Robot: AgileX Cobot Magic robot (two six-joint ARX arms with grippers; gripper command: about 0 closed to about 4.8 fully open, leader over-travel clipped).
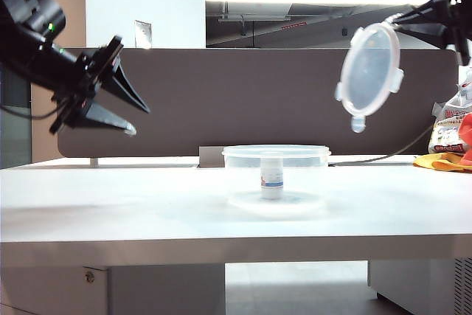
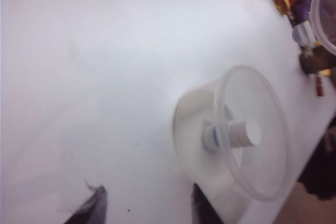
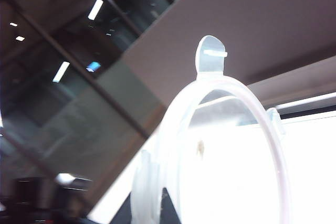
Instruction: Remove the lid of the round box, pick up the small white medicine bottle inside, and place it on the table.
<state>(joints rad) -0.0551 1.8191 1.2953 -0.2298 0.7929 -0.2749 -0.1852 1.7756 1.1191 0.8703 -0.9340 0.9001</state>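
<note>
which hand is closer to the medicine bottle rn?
Left. The left hand hovers open, up-left of the medicine bottle in the round box; the right hand holds the lid high, farther right.

No text is legible; the small white medicine bottle [image 1: 272, 179] label print is too small to read

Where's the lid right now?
The lid hangs tilted in the right gripper, high on the exterior view's right, above and right of the open round box.

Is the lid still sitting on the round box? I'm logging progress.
No: the lid hangs tilted in the air in the right gripper, away from the open round box.
</note>
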